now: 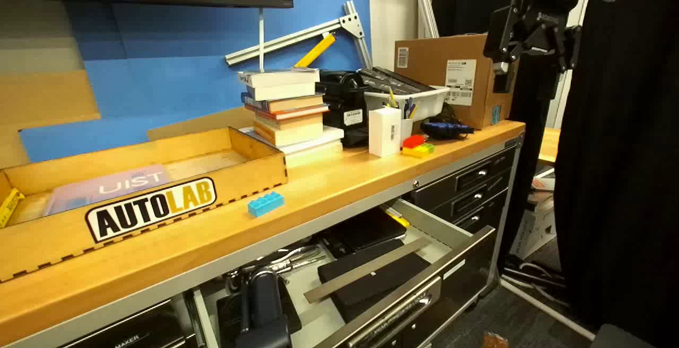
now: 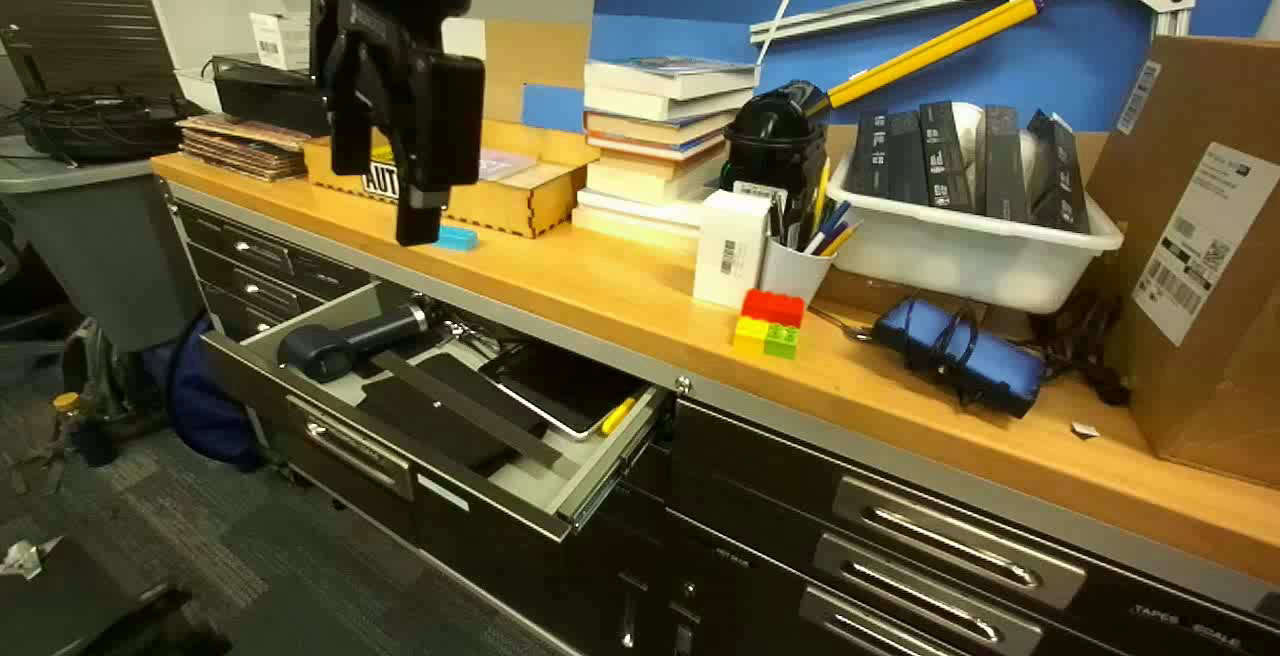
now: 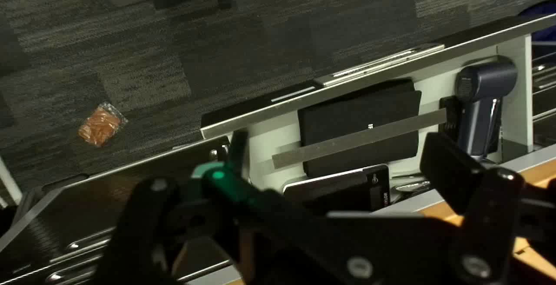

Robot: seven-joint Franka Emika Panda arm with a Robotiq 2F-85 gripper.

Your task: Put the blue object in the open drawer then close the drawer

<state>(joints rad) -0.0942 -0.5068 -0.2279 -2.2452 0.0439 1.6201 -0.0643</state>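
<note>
Gripper (image 3: 334, 144), 1: black; hangs in mid-air, jaws standing well apart, with no load seen in its grasp

Drawer (image 3: 273, 139), 1: metal, pale grey inside, pulled out; contents in sight include a black case (image 3: 356, 115), a metal strip (image 3: 359, 138) lying across it and a dark gun-shaped tool (image 3: 482, 85)

Blue brick (image 1: 266, 205), 1: small, studded; rests on the worktop (image 1: 329, 183), just beside the wooden tray (image 1: 246, 181), not in the drawer

Progress, as judged: 0 of 2 steps done; drawer already open, so ready to receive. Remaining: pick up the brick, carry it over the drawer, let go, then push the drawer home

Hidden or doubtful: in an exterior view a fingertip (image 2: 418, 221) seems to cover an end of the brick; in the wrist view the brick cannot be found, the gripper's own bulk blocking much of the lower part; in an exterior view the drawer's front panel (image 1: 467, 279) runs off the bottom edge; in both exterior views the drawer's back lies under the worktop, out of sight; height of gripper above worktop, hard to judge
</note>
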